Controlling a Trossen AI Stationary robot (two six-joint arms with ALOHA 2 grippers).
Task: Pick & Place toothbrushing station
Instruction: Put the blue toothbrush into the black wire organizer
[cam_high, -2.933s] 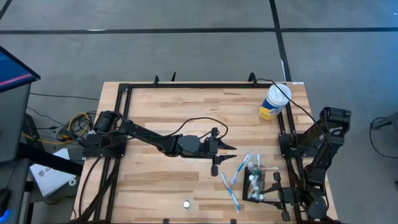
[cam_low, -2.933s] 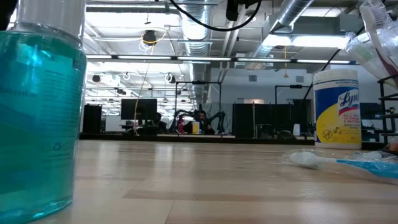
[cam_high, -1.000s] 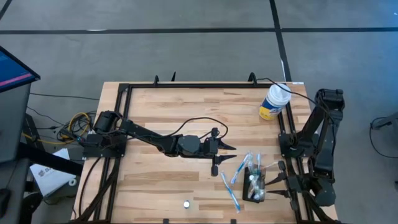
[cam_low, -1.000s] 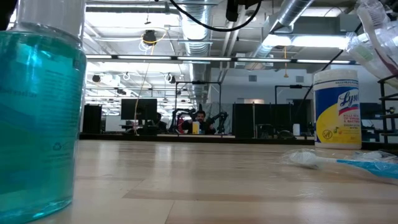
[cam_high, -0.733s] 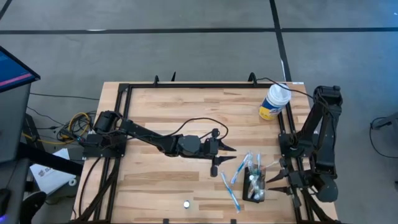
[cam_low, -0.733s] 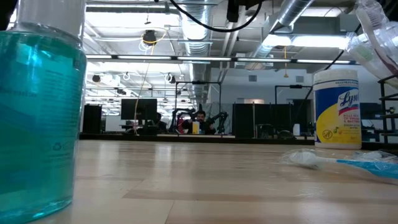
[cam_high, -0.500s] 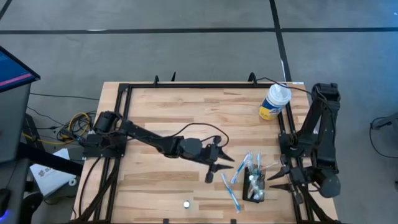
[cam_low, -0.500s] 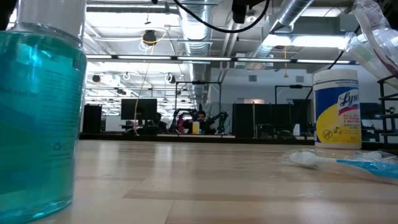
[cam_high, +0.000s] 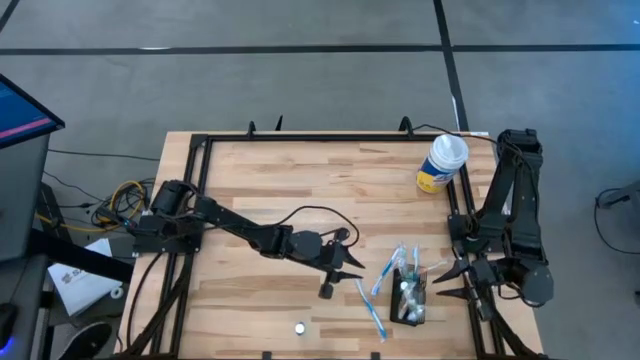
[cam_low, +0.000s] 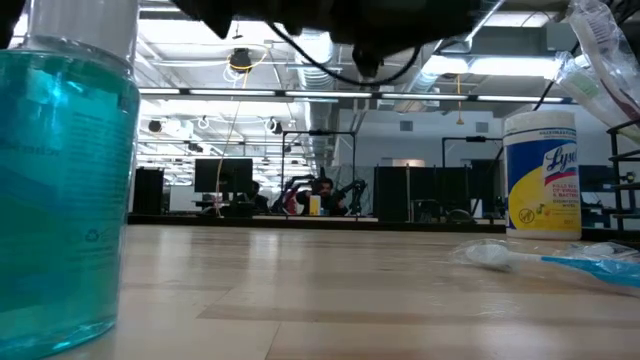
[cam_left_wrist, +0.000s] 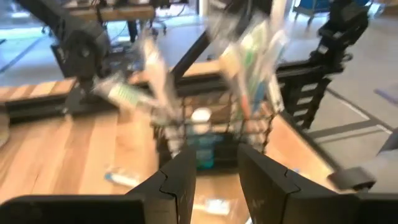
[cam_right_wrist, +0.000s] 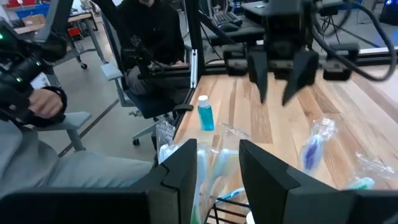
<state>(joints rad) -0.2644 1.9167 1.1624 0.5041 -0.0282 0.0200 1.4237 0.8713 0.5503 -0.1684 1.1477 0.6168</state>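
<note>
The toothbrushing station (cam_high: 409, 297), a small black mesh caddy stuffed with wrapped toothbrushes, stands on the table's near right part. My left gripper (cam_high: 339, 273) hovers open just left of it, pointing at it. In the left wrist view the caddy (cam_left_wrist: 214, 134) shows beyond the open fingers. My right gripper (cam_high: 446, 282) stands open at the caddy's right side, by the table's right rail. In the right wrist view only the caddy's top (cam_right_wrist: 217, 193) shows, below the fingers.
Wrapped toothbrushes (cam_high: 385, 270) lie loose on the wood left of the caddy, another (cam_high: 371, 310) nearer the front. A teal bottle (cam_right_wrist: 205, 116) stands near the front edge. A yellow wipes canister (cam_high: 441, 164) sits at the far right. A person sits beyond the table's near edge.
My left gripper has sunk and swung toward the table's near edge and the caddy, tipping downward. My right arm has straightened upward, its gripper rising a little beside the caddy. Both stay open; the caddy has not moved.
</note>
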